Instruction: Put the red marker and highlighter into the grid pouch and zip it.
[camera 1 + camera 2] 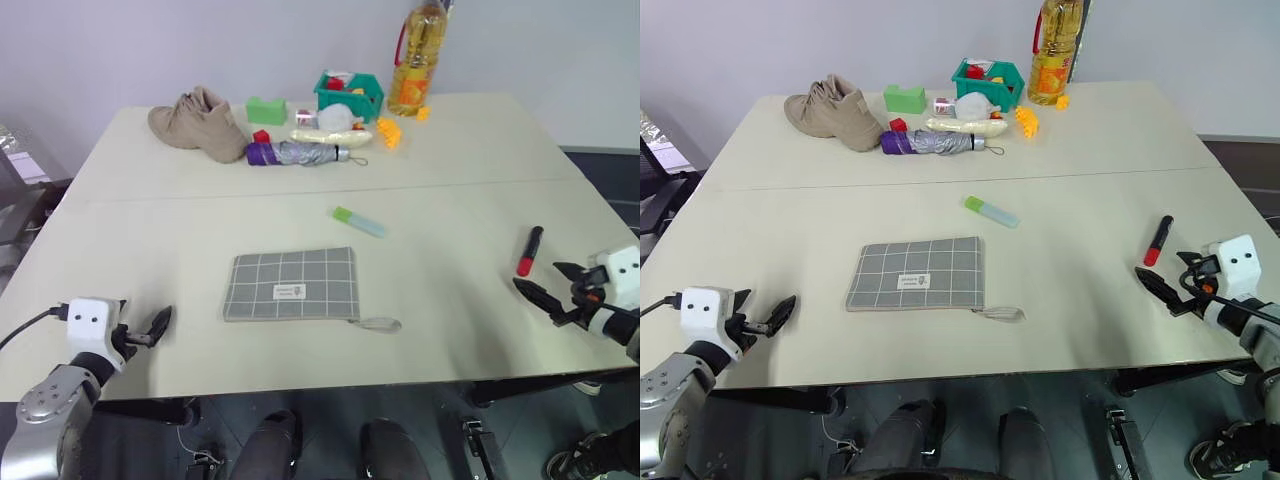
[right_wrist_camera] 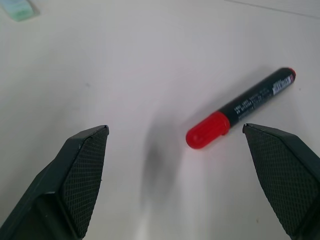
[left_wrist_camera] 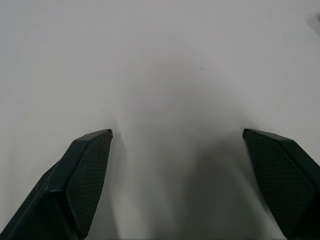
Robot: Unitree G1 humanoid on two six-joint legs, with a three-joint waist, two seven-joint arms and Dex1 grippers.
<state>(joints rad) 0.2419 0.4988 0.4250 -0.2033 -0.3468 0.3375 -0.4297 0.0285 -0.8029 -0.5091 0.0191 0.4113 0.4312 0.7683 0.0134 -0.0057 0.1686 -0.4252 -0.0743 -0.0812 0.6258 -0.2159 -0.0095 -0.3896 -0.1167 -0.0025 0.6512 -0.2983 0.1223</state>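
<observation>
We see the flat grey fabric pouch with thin white grid lines (image 1: pixel 291 285) lying at the lower centre of the head view on the pale tabletop (image 1: pixel 450 210), its grey loop strap trailing off its lower right corner. The short highlighter with a green cap and pale translucent body (image 1: pixel 358 221) lies just above and to the right of it, apart from the pouch. The slim marker, half red and half black (image 1: pixel 529 251), lies near the right edge of the frame, red end nearer us.

Our right gripper (image 1: pixel 548 283) hangs just below the marker with its jaws wide apart and nothing between them; in the right wrist view the marker (image 2: pixel 240 107) sits between and beyond the fingertips. Our left gripper (image 1: pixel 155 327) sits at the lower left, jaws likewise spread and empty, well apart from the pouch.

We judge the marker light, rigid and smooth, likely to roll, so we would pinch it across the middle of its barrel. The pouch looks limp; it would need pinning while the zip is worked.
</observation>
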